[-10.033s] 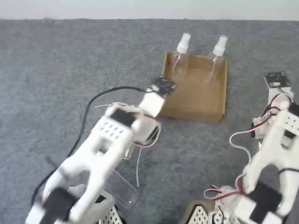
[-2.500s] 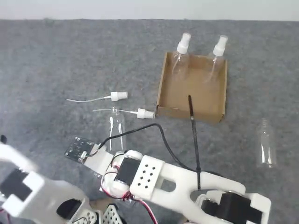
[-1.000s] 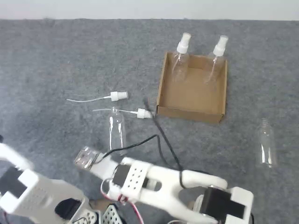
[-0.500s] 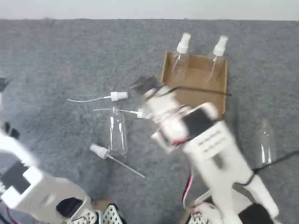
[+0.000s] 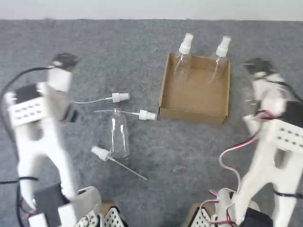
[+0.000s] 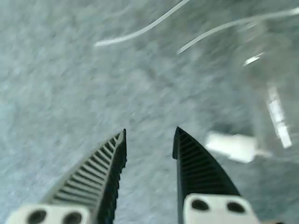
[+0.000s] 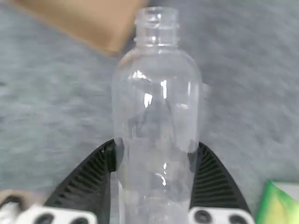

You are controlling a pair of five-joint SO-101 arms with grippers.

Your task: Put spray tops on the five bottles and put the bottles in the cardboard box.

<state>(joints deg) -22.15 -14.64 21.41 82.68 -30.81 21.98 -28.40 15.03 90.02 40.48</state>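
Observation:
A clear bottle (image 7: 156, 93) with an open neck stands between the fingers of my right gripper (image 7: 154, 150), which press on both its sides. The arm (image 5: 272, 113) stands right of the cardboard box (image 5: 166, 90), covering that bottle from above. Two bottles with spray tops (image 5: 182, 59) (image 5: 218, 59) stand in the box. Another topless bottle (image 5: 118, 132) lies on the carpet, with three loose spray tops (image 5: 120, 97) (image 5: 147, 115) (image 5: 100, 152) near it. My left gripper (image 6: 149, 133) is open over the carpet, close to a spray top (image 6: 231, 147).
Grey carpet (image 5: 203, 146) covers the table. The left arm (image 5: 35, 118) rises at the left side. Thin dip tubes (image 5: 125, 169) trail from the loose spray tops. Open carpet lies between the box and the arm bases.
The right arm swung from the middle of the table to the right side, carrying the bottle it already held. The left arm rose and moved toward the spray tops.

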